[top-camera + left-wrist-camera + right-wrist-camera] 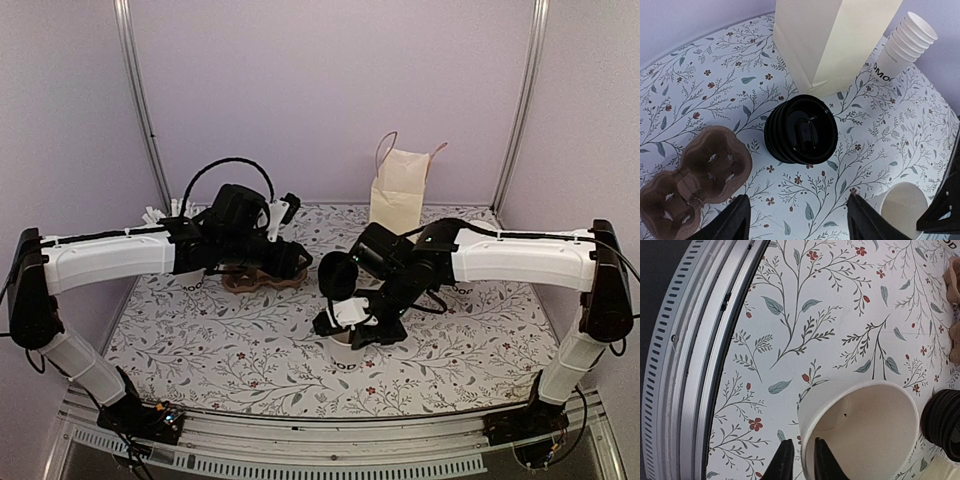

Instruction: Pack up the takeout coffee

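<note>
A lidless white paper cup (865, 430) stands on the flowered table (805, 325), seen also in the top view (345, 340) and the left wrist view (905, 205). My right gripper (804, 460) straddles its near rim, one finger inside and one outside, jaws narrowly open with a slight gap to the rim. A stack of black lids (801, 129) lies just behind the cup. My left gripper (797, 220) hovers open over bare table in front of the lids, holding nothing. A lidded takeout coffee is out of view.
A brown pulp cup carrier (690, 175) sits left of the lids. A cream paper bag (835, 40) stands upright behind them, with a stack of printed white cups (907, 40) to its right. White stir sticks (160, 213) show at the back left. The table's metal front rail (690, 365) is near the cup.
</note>
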{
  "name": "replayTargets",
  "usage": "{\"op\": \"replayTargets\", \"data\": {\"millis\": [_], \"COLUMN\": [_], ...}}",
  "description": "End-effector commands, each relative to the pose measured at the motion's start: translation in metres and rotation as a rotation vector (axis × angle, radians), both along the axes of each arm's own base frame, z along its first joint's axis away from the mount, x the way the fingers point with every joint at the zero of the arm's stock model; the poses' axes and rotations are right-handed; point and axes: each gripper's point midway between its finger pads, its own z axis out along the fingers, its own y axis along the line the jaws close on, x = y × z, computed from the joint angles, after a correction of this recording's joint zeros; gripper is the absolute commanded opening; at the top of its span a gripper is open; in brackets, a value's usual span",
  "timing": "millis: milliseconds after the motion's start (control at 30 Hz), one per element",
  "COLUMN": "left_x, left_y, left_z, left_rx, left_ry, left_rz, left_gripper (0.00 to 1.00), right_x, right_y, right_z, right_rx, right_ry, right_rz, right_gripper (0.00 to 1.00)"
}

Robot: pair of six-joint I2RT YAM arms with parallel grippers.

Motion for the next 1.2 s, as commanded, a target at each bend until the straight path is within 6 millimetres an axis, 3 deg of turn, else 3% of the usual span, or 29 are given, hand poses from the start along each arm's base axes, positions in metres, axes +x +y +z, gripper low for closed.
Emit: {"op": "replayTargets", "data": {"millis": [0,100,233,300,467,633,833,1167], "left_x": [0.001,0.003,0.007,0.011,0.029,0.038,0.044,0.054], "left_y": [0.006,0.005,0.005,0.003,0.009,-0.003,-0.018,-0.038], "left_z": [0.000,0.000,-0.002,-0.003,-0.011,-0.017,-0.025,-0.033], "left_rx": [0.009,0.024,0.070,0.097,0.212,0.265,0.268,0.346], "left_ry": [-0.002,-0.007,-0.014,-0.015,0.008,0.059,0.092,0.118], "left_rz": [-0.006,-0.010,-0.025,-0.030,0.013,-0.019,-0.055,-0.016], "left_gripper": [0.68,0.68,0.67,0.67,0.61,0.50,0.46,0.39], "right_x": [0.003,-0.001,0.003,0.021,0.062,0.086,0.099,0.104], "right_y": [0.008,0.003,-0.018,-0.035,-0.074,-0.107,-0.137,-0.142], "right_z": [0.001,0.015,0.039,0.057,0.077,0.066,0.045,0.030], "right_rx": [0.020,0.040,0.086,0.140,0.283,0.401,0.494,0.458], "right_ry": [-0.006,-0.019,-0.047,-0.009,-0.011,-0.005,-0.011,-0.064], "right_rz": [-0.009,0.010,-0.009,-0.083,-0.264,-0.419,-0.531,-0.529], "right_gripper": [0.28,0.40,0.45,0.45,0.44,0.40,0.38,0.38]}}
